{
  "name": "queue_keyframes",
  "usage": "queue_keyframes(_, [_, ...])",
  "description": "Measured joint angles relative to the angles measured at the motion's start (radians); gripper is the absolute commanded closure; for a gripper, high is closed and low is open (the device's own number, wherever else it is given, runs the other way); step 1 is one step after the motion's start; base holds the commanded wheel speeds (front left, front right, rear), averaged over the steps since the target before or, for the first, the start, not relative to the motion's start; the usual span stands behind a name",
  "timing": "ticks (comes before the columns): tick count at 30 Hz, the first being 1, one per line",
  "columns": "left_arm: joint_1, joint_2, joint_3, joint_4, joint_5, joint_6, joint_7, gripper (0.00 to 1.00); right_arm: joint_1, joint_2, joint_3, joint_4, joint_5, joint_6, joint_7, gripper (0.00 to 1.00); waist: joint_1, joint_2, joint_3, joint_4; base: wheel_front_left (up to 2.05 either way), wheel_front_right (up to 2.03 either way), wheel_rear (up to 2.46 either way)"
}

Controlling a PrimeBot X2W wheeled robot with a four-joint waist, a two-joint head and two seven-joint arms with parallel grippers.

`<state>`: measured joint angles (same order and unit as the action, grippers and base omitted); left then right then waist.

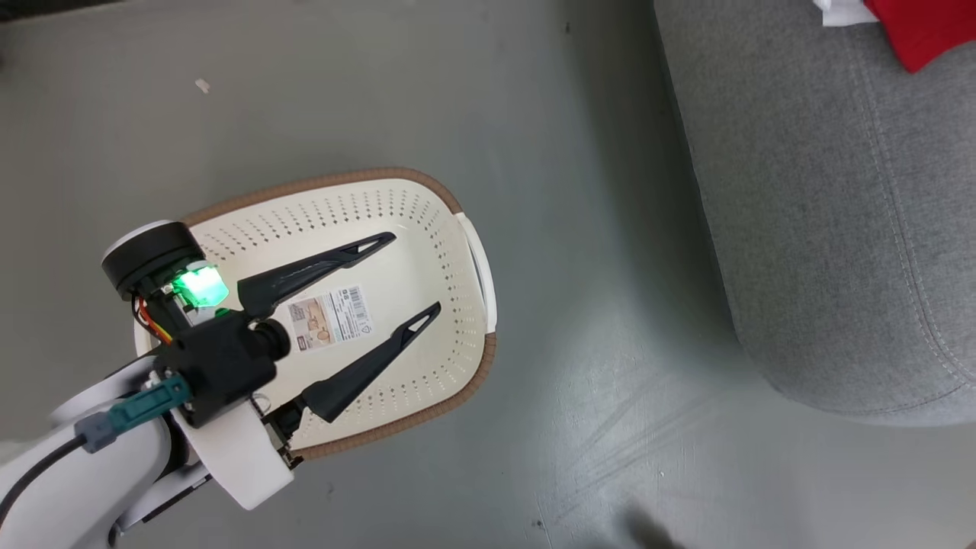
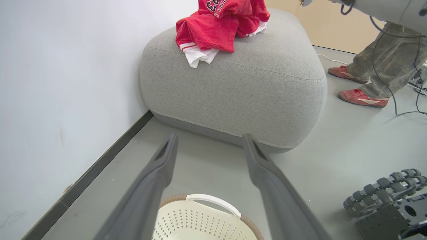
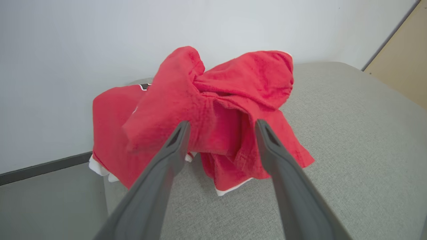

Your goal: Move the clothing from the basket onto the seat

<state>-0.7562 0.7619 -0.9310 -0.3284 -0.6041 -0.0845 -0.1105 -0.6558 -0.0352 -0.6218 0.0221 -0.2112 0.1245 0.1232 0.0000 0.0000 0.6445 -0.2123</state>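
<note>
The cream basket (image 1: 457,252) with its brown rim stands on the floor, holding just its barcode label (image 1: 329,318). My left gripper (image 1: 418,274) hovers open over it with nothing between the fingers; the basket's handle (image 2: 213,201) shows below those fingers in the left wrist view. The red clothing (image 2: 220,28) lies heaped on the grey seat (image 2: 253,83), its white trim hanging at the near edge. A corner of the clothing (image 1: 919,27) shows at the top right of the head view on the seat (image 1: 831,213). My right gripper (image 3: 222,128) is open just before the clothing (image 3: 213,110), holding nothing.
A pale wall (image 2: 60,83) with a dark skirting board runs beside the seat. A person's legs and red shoes (image 2: 362,97) stand on the floor past the seat, with cables nearby. The robot's wheeled base (image 2: 387,203) is at the lower right.
</note>
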Motion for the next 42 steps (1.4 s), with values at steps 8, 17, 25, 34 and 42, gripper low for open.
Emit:
queue_keyframes(8, [0.041, -0.033, 0.037, 0.031, -0.055, 0.035, -0.061, 0.0, 0.061, 0.001, 0.179, -0.081, 0.016, 0.0, 0.001, 0.0, 0.0, 0.0, -0.066, 0.027, 0.0, 0.0, 0.0])
queue_keyframes(17, [0.105, -0.056, 0.1, 0.088, -0.122, 0.096, -0.113, 0.0, 0.137, -0.003, 0.319, -0.044, 0.114, 0.0, 0.021, 0.0, 0.0, 0.0, -0.134, 0.081, 0.0, 0.0, 0.0])
queue_keyframes(25, [0.171, -0.071, 0.175, 0.142, -0.179, 0.152, -0.134, 0.0, 0.143, -0.007, 0.414, -0.016, 0.203, 0.0, -0.002, 0.0, 0.0001, 0.0, -0.196, 0.135, 0.0, 0.0, 0.0])
queue_keyframes(34, [0.257, -0.11, 0.259, 0.198, -0.238, 0.202, -0.142, 0.0, 0.211, -0.011, 0.549, 0.031, 0.264, -0.001, -0.058, 0.0, 0.0, 0.0, -0.271, 0.192, 0.0, 0.0, 0.0])
queue_keyframes(42, [0.338, -0.166, 0.346, 0.237, -0.276, 0.22, -0.142, 0.0, 0.27, -0.012, 0.638, 0.067, 0.284, -0.001, -0.136, 0.0, 0.0001, 0.0, -0.341, 0.234, 0.0, 0.0, 0.0])
